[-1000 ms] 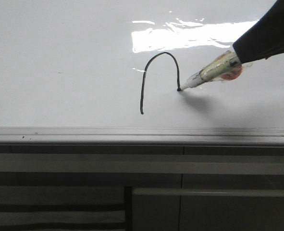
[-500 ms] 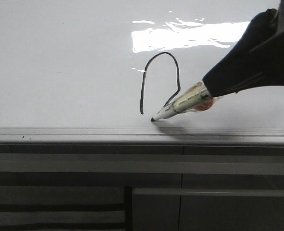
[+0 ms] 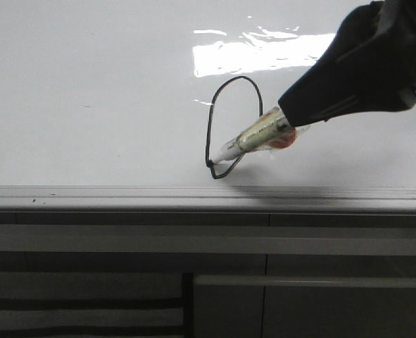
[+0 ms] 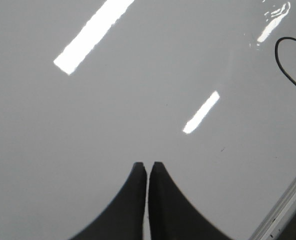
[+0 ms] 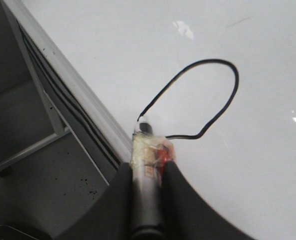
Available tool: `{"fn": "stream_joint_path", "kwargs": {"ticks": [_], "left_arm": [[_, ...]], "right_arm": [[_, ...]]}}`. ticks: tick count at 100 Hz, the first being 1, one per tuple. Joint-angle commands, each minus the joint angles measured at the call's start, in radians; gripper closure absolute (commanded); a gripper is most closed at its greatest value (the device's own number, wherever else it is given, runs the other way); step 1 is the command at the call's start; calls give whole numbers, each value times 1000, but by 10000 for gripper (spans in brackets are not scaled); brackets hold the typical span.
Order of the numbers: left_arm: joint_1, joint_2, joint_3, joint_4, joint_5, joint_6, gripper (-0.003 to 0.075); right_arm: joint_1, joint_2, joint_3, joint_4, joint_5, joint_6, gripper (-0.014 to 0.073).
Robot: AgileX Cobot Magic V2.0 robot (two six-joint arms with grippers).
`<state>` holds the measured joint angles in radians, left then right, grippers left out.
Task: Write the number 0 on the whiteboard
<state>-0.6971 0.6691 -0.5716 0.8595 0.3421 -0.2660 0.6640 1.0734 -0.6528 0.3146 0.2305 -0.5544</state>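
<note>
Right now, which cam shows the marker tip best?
Right wrist: the marker tip sits unobstructed on the whiteboard, at the number 0 stroke's start. Front shows it small, side-on. Left wrist misses it, catching only an arc of the line.

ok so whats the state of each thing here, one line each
number 0: drawn on the board, loop at the point of closing, marker tip at its start.
marker: uncapped, tilted, tip on the board.
whiteboard: lying flat, glossy, one drawn loop.
right gripper: shut on the marker.
left gripper: shut, empty, above bare board.
</note>
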Motion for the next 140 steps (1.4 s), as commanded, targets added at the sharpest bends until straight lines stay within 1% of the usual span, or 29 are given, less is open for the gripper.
{"fn": "stream_joint_path", "kwargs": {"ticks": [1, 14, 25, 29, 39, 48, 60, 65, 74, 81, 94, 106, 113, 121, 130, 133, 140], "left_arm": [[-5, -2, -34, 14, -47, -11, 740], [-5, -2, -34, 14, -47, -11, 740], [-5, -2, -34, 14, -47, -11, 740], [-5, -2, -34, 14, -47, -11, 740], [-5, -2, -34, 8, -53, -11, 740], [-5, -2, -34, -11, -74, -11, 740], [-7, -2, -31, -72, -166, -11, 739], [-18, -2, -31, -96, -177, -11, 739], [-55, -2, -20, -126, -175, -11, 739], [-104, -2, -2, -146, -175, -11, 739], [-239, 2, 48, -146, -180, -11, 739], [-364, 33, 83, -146, -180, -11, 740], [-410, 67, 89, -136, -180, -11, 740], [-430, 121, 89, -119, -178, -11, 738], [-430, 183, 89, -47, -181, -11, 727], [-430, 211, 89, -27, -188, -11, 710], [-430, 267, 87, -2, -211, -11, 634]], "right_arm": [[-2, -7, -38, -11, -98, -5, 641], [2, -14, -38, -11, -61, -5, 641], [67, -88, -38, -11, -45, -10, 641], [102, -126, -36, -3, -8, -10, 641], [186, -213, -22, 81, 106, -10, 641], [244, -274, -2, 94, 185, -10, 641], [249, -309, 21, 92, 283, -10, 641], [244, -309, 28, 92, 309, -10, 641], [234, -307, 39, 71, 307, -10, 641], [222, -301, 39, 56, 282, -10, 641], [198, -264, 35, 56, 262, -10, 641], [198, -214, 35, 56, 258, -10, 641], [198, -191, 33, 57, 221, -10, 641], [198, -168, 23, 57, 188, -10, 641], [198, -136, -18, 55, 186, -10, 641], [198, -128, -36, 56, 186, -10, 641], [198, -110, -65, 45, 189, -14, 641]]}}
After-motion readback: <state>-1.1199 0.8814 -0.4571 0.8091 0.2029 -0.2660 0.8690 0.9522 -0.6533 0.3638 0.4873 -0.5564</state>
